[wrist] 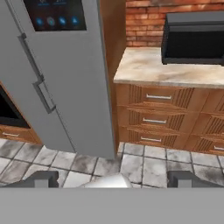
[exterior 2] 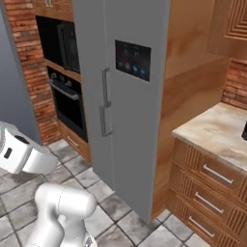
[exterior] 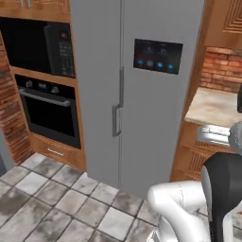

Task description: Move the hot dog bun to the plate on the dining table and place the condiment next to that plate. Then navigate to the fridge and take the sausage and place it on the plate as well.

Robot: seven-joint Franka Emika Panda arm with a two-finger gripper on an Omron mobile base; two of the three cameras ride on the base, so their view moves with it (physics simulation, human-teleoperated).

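The robot faces the tall grey fridge [exterior: 142,94], both doors closed. The gripper [wrist: 113,179] is empty, fingers spread wide apart. The sausage is presumably inside; opening, fetching and plating it look left.

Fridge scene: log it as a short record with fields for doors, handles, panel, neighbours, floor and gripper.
fridge: tall, grey, flat-fronted, both doors shut
handles: two vertical bars at the centre seam, one above the other
control panel: dark screen with blue lights, on the right door
left neighbour: black microwave over a black oven in wooden cabinetry
right neighbour: marble counter over wooden drawers
floor: grey tiles
gripper: open, holding nothing, facing the fridge's lower right corner
sausage: inside not visible
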